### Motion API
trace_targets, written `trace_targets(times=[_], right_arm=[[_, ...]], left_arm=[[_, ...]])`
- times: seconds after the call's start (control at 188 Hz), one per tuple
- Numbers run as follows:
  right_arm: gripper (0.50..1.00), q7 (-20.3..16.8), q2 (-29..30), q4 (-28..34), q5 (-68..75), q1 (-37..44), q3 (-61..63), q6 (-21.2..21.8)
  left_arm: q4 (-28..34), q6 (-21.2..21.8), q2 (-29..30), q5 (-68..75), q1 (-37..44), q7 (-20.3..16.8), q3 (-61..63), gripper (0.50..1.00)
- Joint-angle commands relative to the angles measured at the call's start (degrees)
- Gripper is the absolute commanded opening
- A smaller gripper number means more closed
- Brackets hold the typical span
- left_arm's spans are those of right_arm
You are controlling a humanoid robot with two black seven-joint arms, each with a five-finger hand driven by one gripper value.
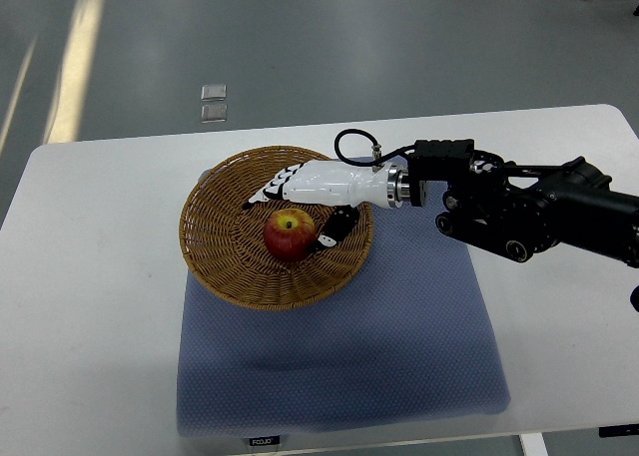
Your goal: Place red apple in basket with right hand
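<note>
Nearest edge: blue-grey mat (339,356), fine dimpled weave, soft rounded corners; a small label at its front hem is too small to read. The mat lies on a smooth white table (90,306) whose front edge is cut off by the frame.

Mid-field: round wicker basket (225,266), shallow, tan, tightly woven, resting partly on the mat's far left corner and partly on bare table. The red apple (289,235) sits inside it, right of centre, glossy, yellow patch around the stem pit.

Right hand (305,199), glossy white shell with black fingertips, reaches over the basket just behind the apple. Fingers spread loosely, gripping nothing; thumb lies close beside the apple, contact unclear. The black forearm (529,212) runs off the right edge.

Far: grey floor, two small pale squares (213,102), nature unclear.
</note>
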Motion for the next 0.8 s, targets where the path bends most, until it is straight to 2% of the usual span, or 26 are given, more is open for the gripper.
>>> trace_targets(times=[0.0, 0.277, 0.564, 0.569, 0.612, 0.665, 0.671, 0.756, 0.793], right_arm=[[0.911, 0.0, -0.2, 0.1, 0.1, 0.3, 0.0, 0.0], [0.911, 0.2, -2.3, 0.5, 1.4, 4.8, 1.8, 0.1], [0.913, 0.4, -8.1, 0.6, 9.9, 10.9, 7.4, 0.6], [0.913, 0.3, -8.7, 0.7, 13.6, 11.5, 9.0, 0.6], [0.911, 0.3, -8.8, 0.6, 17.5, 11.9, 10.0, 0.6], [0.911, 0.3, -8.8, 0.6, 17.5, 11.9, 10.0, 0.6], [0.913, 0.2, -9.1, 0.4, 23.4, 12.0, 11.2, 0.5], [0.913, 0.0, -10.6, 0.2, 34.5, 12.1, 13.7, 0.6], [0.913, 0.0, -10.6, 0.2, 34.6, 12.1, 13.7, 0.6]], left_arm=[[0.0, 0.0, 0.0, 0.0, 0.0, 0.0, 0.0, 1.000], [-0.1, 0.0, 0.0, 0.0, 0.0, 0.0, 0.0, 1.000], [0.0, 0.0, 0.0, 0.0, 0.0, 0.0, 0.0, 1.000], [-0.1, 0.0, 0.0, 0.0, 0.0, 0.0, 0.0, 1.000], [0.0, 0.0, 0.0, 0.0, 0.0, 0.0, 0.0, 1.000], [0.0, 0.0, 0.0, 0.0, 0.0, 0.0, 0.0, 1.000], [0.0, 0.0, 0.0, 0.0, 0.0, 0.0, 0.0, 1.000], [0.0, 0.0, 0.0, 0.0, 0.0, 0.0, 0.0, 1.000], [0.0, 0.0, 0.0, 0.0, 0.0, 0.0, 0.0, 1.000]])
